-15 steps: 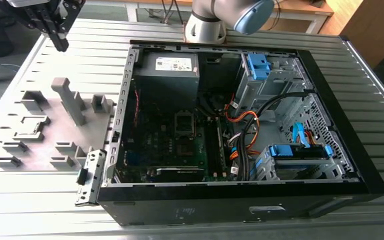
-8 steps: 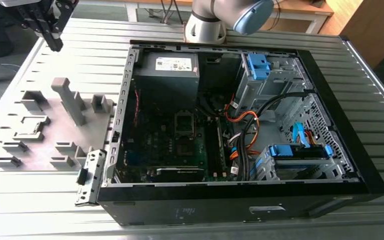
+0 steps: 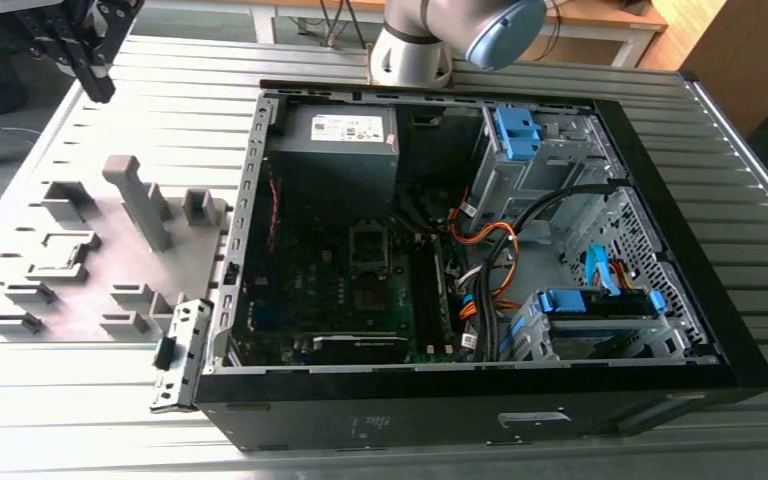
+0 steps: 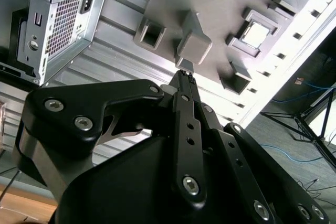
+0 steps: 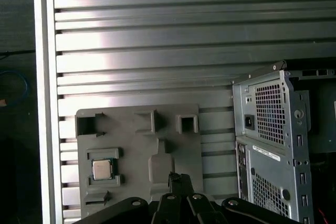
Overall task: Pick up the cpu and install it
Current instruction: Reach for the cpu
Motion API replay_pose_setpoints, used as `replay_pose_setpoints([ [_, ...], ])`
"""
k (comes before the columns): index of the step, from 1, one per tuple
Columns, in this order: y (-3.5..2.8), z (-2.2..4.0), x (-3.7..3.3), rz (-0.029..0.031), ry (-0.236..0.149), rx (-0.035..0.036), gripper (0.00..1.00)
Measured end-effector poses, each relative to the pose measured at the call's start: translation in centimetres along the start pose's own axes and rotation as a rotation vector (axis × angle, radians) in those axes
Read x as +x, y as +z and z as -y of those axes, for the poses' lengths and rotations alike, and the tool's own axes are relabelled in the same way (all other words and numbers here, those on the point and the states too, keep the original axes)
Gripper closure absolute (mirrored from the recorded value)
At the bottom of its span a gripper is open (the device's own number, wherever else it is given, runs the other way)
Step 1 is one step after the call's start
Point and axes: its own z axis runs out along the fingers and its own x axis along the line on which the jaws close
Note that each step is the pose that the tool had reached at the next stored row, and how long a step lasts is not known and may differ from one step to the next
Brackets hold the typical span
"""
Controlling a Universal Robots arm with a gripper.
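Tool (image 3: 101,92): up at the exterior view's far left, fingers pressed together with nothing between them, raised clear of everything below.
Surface (image 3: 758,200): slatted metal, carrying the whole setup.
Fixture plate (image 3: 157,290): grey, flat on the surface just beside the case, moulded with pockets and one tall post (image 3: 144,200).
Cpu (image 5: 102,169): there it is in both wrist views, lying flat, face up, in its square pocket on the plate, well apart from the tool.
Case (image 3: 491,420): black tower on its side, open on top.
Inside the case: power supply (image 3: 337,128) at the far end, motherboard (image 3: 357,290) on the floor, orange cables (image 3: 491,262), and blue-latched drive cages (image 3: 595,305) towards the exterior view's right.
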Motion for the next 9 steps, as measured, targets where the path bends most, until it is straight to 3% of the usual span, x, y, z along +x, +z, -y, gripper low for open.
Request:
replay_pose_setpoints([
  [9,0.11,0.08,1.01,0.0000,0.000,-0.0001,0.89],
])
